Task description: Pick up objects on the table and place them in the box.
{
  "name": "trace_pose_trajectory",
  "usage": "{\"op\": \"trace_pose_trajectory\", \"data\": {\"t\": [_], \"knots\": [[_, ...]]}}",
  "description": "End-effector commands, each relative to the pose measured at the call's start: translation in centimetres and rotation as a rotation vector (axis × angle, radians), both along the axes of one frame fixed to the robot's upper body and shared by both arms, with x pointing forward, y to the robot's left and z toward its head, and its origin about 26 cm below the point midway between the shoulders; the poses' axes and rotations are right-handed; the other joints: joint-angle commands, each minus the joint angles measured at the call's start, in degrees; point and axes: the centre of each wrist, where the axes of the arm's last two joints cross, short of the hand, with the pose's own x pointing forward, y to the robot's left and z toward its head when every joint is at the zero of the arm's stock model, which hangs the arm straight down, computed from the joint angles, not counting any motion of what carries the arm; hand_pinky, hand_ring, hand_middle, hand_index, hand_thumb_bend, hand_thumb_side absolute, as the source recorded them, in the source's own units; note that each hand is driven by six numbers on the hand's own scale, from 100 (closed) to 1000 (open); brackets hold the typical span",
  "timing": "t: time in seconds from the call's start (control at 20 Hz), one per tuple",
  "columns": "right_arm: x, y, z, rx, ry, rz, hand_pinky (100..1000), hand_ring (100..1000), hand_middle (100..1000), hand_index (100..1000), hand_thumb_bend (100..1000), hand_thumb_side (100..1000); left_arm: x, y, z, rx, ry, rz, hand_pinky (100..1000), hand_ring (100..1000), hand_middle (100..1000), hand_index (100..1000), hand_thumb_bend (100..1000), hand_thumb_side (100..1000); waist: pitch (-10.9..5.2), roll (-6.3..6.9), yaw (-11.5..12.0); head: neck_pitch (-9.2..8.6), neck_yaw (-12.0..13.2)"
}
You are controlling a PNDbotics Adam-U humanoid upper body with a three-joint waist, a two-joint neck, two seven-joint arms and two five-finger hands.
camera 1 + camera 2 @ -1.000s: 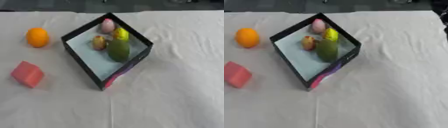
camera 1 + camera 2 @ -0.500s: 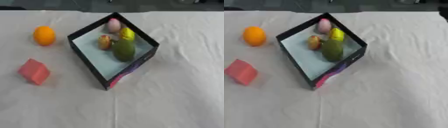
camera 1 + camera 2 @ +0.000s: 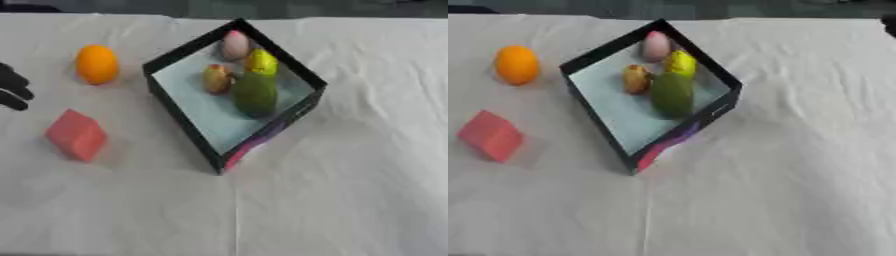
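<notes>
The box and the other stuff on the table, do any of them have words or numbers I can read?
No words or numbers can be read anywhere.
The box has a pink and purple patch on its near outer wall, too blurred to tell if it is print.
The orange fruit and the red block look plain.

Both views look steeply down from the robot's head onto the white cloth-covered table [image 3: 350, 200], from fairly near, facing its far edge at 12 o'clock. They share the black-walled, pale-floored box [image 3: 179, 117], near centre. The left eye view reaches farther toward 9 o'clock; the right eye view farther toward 3 o'clock.
</notes>
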Motion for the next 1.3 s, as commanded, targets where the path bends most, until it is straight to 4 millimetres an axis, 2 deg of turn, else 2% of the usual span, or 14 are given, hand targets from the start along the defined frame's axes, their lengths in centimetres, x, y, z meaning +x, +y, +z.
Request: {"op": "trace_pose_trajectory", "data": {"t": [0.05,0.2,0.35,0.75,0.95,1.05,1.1,1.2,1.25,1.3], "knots": [[-0.1,-0.1,0.8,-0.024,-0.009,-0.005,928,712,705,860,100,612,-0.3,-0.6,1.1,0.241,0.028,-0.23,984,912,821,880,119,404,-1.7,0.57,-0.03,0.18,0.0],[0.0,-0.1,0.7,-0.025,-0.005,-0.005,928,710,703,860,100,613,-0.5,-1.2,1.1,0.2,0.034,-0.267,992,918,824,878,100,397,-1.62,0.6,-0.08,0.43,-0.09],[0.1,-0.1,0.7,-0.024,0.003,-0.001,929,708,702,859,100,616,-0.3,-1.4,1.3,0.139,0.028,-0.288,998,919,814,867,100,343,-1.59,0.6,-0.18,0.73,-0.14],[0.2,0.0,0.5,-0.016,0.026,0.003,928,704,698,856,100,618,2.0,-2.2,0.9,0.17,0.049,-0.295,1000,927,824,875,100,456,-2.18,0.59,-0.59,1.6,0.26],[0.3,-0.1,0.4,-0.007,0.037,0.001,928,702,696,855,100,622,3.1,-2.8,0.6,0.2,0.07,-0.302,1000,931,827,886,100,541,-2.6,0.74,-0.81,2.42,0.8],[0.3,-0.1,0.3,-0.003,0.044,0.001,928,701,695,853,100,625,3.4,-2.8,0.6,0.215,0.081,-0.302,1000,941,833,895,100,726,-2.79,0.86,-0.94,2.77,1.09],[0.3,-0.1,0.3,-0.002,0.046,0.001,928,700,694,853,100,625,3.6,-2.8,0.5,0.229,0.088,-0.299,1000,946,831,893,100,788,-2.86,0.93,-1.0,2.82,1.24],[0.3,-0.2,0.3,0.001,0.05,0.003,928,700,694,853,100,626,3.9,-2.8,0.5,0.258,0.101,-0.296,1000,951,822,882,100,761,-2.97,1.04,-1.1,2.87,1.47],[0.3,-0.1,0.4,0.002,0.051,0.005,928,699,693,853,100,626,4.0,-2.8,0.5,0.272,0.106,-0.292,1000,953,819,884,105,638,-3.01,1.1,-1.17,2.87,1.53],[0.3,-0.1,0.4,0.002,0.052,0.007,928,699,693,852,100,626,4.1,-2.8,0.4,0.283,0.11,-0.288,1000,955,822,888,149,479,-3.03,1.15,-1.22,2.88,1.53]]}}
